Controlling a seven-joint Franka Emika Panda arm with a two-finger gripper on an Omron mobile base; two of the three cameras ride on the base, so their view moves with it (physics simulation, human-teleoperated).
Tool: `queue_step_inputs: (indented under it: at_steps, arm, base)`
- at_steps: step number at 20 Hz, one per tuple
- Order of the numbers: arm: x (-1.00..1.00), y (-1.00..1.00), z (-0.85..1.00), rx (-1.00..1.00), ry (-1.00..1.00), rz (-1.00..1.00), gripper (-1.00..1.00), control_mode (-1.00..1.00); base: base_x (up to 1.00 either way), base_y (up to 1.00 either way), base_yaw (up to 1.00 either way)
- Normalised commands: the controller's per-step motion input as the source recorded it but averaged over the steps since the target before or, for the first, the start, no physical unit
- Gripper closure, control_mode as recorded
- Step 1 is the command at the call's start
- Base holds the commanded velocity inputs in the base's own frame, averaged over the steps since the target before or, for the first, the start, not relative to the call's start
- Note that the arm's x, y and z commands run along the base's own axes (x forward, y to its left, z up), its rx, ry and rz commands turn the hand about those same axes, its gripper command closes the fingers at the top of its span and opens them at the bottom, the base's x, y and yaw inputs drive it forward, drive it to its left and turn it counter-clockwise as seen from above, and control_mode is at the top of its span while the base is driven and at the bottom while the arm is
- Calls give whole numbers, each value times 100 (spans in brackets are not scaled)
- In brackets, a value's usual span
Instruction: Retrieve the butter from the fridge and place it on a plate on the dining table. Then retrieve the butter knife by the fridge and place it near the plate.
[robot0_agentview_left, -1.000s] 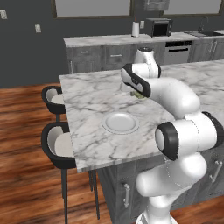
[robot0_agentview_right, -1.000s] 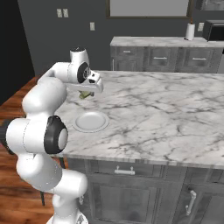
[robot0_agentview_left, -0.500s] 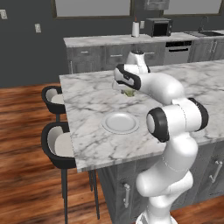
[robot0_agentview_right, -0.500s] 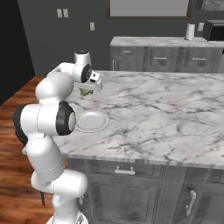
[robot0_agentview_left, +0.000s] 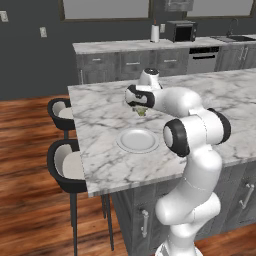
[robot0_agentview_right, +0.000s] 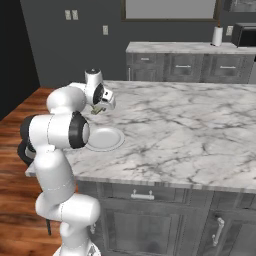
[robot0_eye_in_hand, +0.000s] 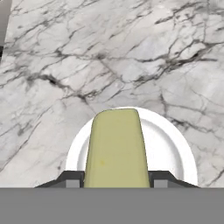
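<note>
We see the butter (robot0_eye_in_hand: 115, 148) at the bottom centre of the hand view — a yellowish-green oblong stick with a rounded far end, pointing up the frame, its near end pinched between the gripper's (robot0_eye_in_hand: 115, 179) two dark tips. Behind it lies the plate (robot0_eye_in_hand: 175, 153), round, white and shallow, flat on the dining table (robot0_eye_in_hand: 131, 52) of grey-veined white marble. In the left base view the butter (robot0_agentview_left: 142, 111) hangs above the marble just above the plate (robot0_agentview_left: 138, 140) in the frame — the plate sits mid-frame, near the table's (robot0_agentview_left: 100, 120) left edge.
</note>
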Motion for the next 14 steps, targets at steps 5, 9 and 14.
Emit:
queue_step_inputs:
  at_steps: [5, 9, 14]
  arm:
    - [41, -6, -56, -1, -2, -4, 100, -100]
    - [18, -6, -52, -9, 4, -1, 100, -100]
    - [0, 16, -29, -2, 2, -1, 100, -100]
  base:
    - [0, 0, 0]
    - [0, 0, 0]
    - [0, 0, 0]
